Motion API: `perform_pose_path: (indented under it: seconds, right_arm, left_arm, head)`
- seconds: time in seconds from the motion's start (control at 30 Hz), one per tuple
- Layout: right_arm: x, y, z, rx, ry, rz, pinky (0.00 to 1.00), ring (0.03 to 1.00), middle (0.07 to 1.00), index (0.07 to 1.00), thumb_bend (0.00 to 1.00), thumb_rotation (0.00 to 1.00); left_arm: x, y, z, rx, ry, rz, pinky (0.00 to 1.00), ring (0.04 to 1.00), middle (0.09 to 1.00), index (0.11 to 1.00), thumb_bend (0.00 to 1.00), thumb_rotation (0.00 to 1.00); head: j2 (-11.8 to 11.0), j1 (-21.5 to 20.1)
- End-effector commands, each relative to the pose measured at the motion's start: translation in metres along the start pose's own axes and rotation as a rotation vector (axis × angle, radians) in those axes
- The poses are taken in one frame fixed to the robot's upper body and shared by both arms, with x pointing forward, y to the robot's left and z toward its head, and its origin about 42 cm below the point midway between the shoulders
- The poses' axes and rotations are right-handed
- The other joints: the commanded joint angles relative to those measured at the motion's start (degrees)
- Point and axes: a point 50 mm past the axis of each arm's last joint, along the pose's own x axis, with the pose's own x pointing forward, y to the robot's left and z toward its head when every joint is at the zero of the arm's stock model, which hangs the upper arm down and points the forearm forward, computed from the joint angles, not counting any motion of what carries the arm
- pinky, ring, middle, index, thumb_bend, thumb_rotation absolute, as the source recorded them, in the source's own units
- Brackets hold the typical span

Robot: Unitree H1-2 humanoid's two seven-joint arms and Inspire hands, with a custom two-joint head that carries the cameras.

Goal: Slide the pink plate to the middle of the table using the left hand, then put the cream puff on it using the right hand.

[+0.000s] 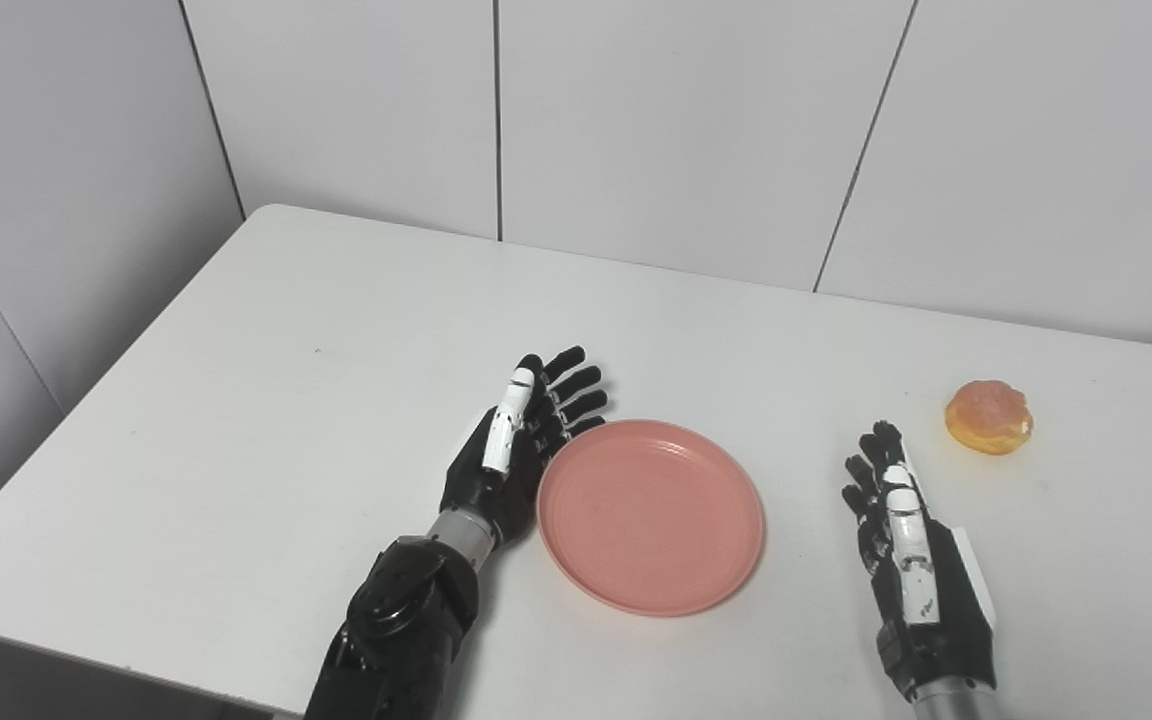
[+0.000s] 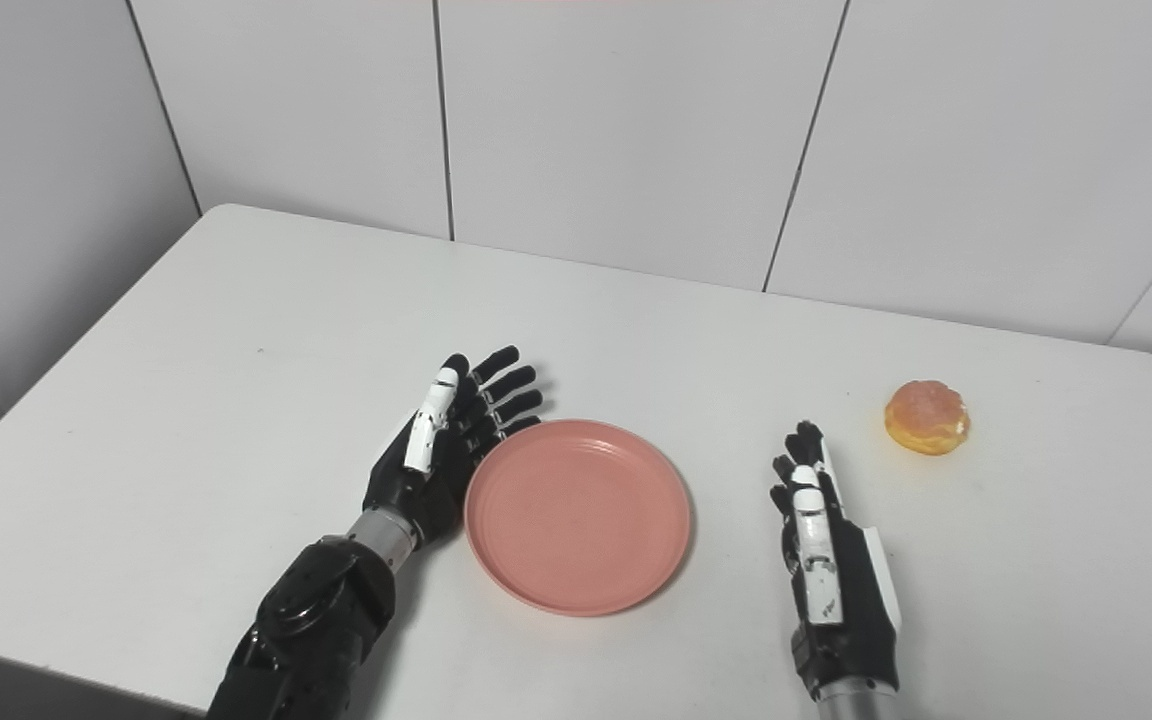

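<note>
A round pink plate [image 1: 650, 515] lies flat on the white table [image 1: 316, 330], toward the near middle. My left hand [image 1: 518, 440] stands on edge against the plate's left rim, fingers stretched and apart, holding nothing. The cream puff [image 1: 988, 416], golden with a pinkish top, sits at the right side of the table. My right hand [image 1: 911, 555] rests open near the front edge, between plate and puff, its fingertips a short way below and left of the puff, not touching it.
Grey tiled walls [image 1: 686, 130] close off the back and left of the table. The table's left edge [image 1: 86, 400] runs diagonally, and the front edge lies close to my left forearm [image 1: 396, 630].
</note>
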Motion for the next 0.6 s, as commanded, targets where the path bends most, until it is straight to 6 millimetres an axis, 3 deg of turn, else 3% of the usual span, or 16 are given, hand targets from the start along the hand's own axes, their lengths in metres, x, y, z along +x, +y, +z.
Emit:
perform_pose_path:
  seconds: [0.0,0.57]
  right_arm:
    - [0.0075,0.0061,0.0151,0.009,-0.068,0.015,1.00,0.989,1.000,1.000,0.23,1.00]
    - [0.0118,0.0062,0.0205,-0.020,-0.086,-0.009,1.00,0.985,1.000,1.000,0.25,1.00]
  left_arm:
    - [-0.0023,-0.0045,-0.0032,0.001,0.031,-0.004,0.85,0.860,0.871,0.858,0.40,1.00]
    - [-0.0085,0.0024,-0.0047,0.050,0.022,0.021,0.86,0.865,0.871,0.856,0.42,1.00]
  head:
    - [0.19,-0.70]
    - [0.61,-7.04]
